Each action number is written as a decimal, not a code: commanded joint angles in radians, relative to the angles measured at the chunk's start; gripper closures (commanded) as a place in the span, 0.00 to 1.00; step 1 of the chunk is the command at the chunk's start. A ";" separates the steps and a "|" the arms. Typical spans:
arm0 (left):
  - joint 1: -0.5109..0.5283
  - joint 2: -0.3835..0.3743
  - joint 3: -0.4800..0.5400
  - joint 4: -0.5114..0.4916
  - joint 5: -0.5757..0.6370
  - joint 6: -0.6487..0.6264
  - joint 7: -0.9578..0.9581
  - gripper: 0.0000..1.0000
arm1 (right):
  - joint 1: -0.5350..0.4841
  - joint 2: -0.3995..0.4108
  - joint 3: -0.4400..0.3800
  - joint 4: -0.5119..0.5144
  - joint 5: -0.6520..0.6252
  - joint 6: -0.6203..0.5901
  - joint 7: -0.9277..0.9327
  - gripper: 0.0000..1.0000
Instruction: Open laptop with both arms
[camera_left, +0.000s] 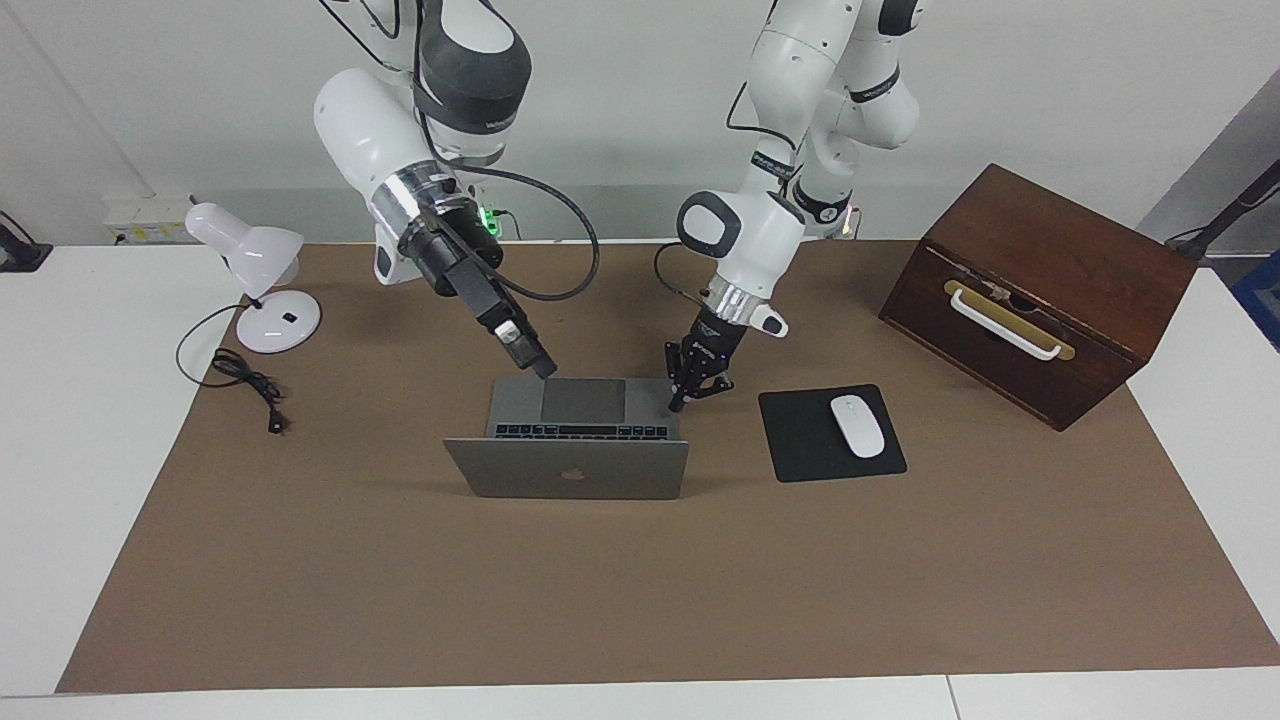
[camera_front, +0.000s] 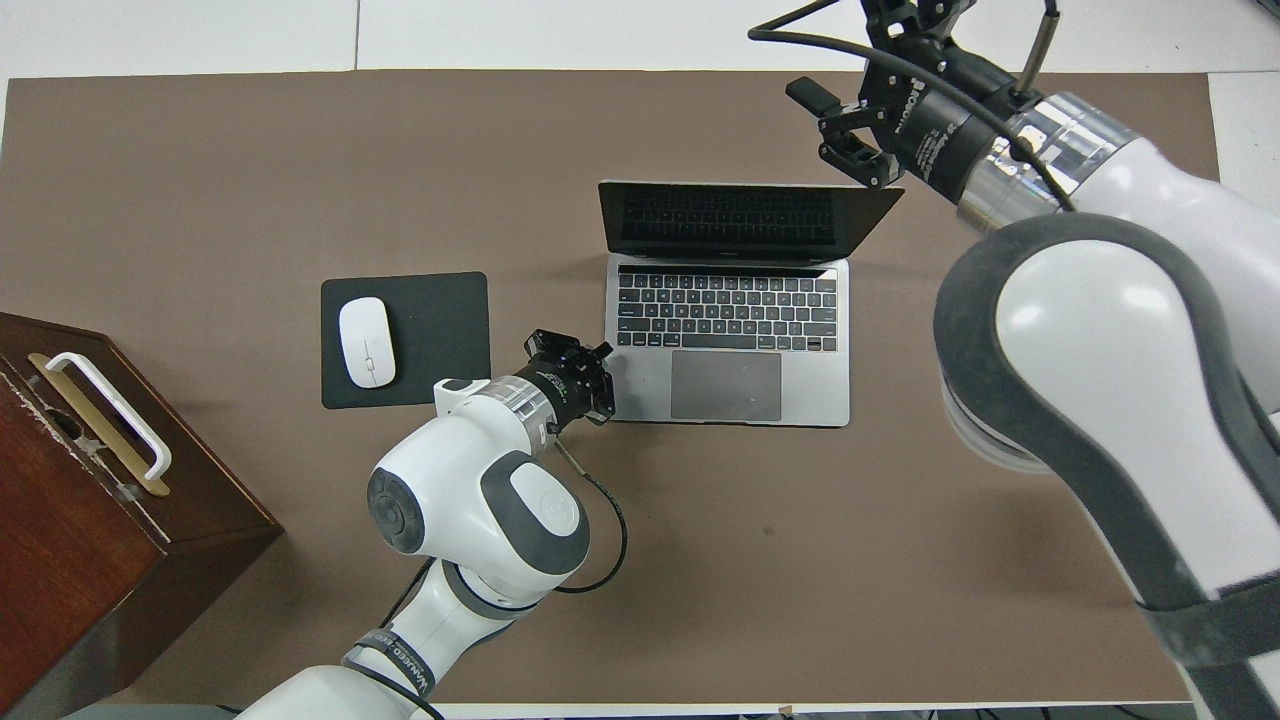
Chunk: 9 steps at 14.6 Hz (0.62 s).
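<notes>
Even, bright, diffuse light falls from above, with no glare. The tabletop (camera_left: 640, 600) carries only soft, faint shadows, one beneath the laptop (camera_left: 570, 468) and one beside the box (camera_left: 1040, 290). Both views are sharp, their edges straight.

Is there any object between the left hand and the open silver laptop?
Nothing visible stands between them. The left hand is right at the corner of the thin silver-grey aluminium laptop, toward the left arm's end. The black square mouse pad lies beside it, apart.
</notes>
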 joint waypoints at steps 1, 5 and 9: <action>0.014 -0.001 0.004 0.013 0.033 0.009 0.006 1.00 | -0.011 0.024 -0.023 0.061 -0.100 -0.058 -0.038 0.00; 0.070 -0.003 0.004 0.023 0.071 0.011 0.007 1.00 | -0.041 0.053 -0.027 0.139 -0.181 -0.085 -0.162 0.00; 0.132 -0.017 0.003 0.028 0.093 0.000 0.131 1.00 | -0.083 0.064 -0.066 0.176 -0.227 -0.171 -0.460 0.00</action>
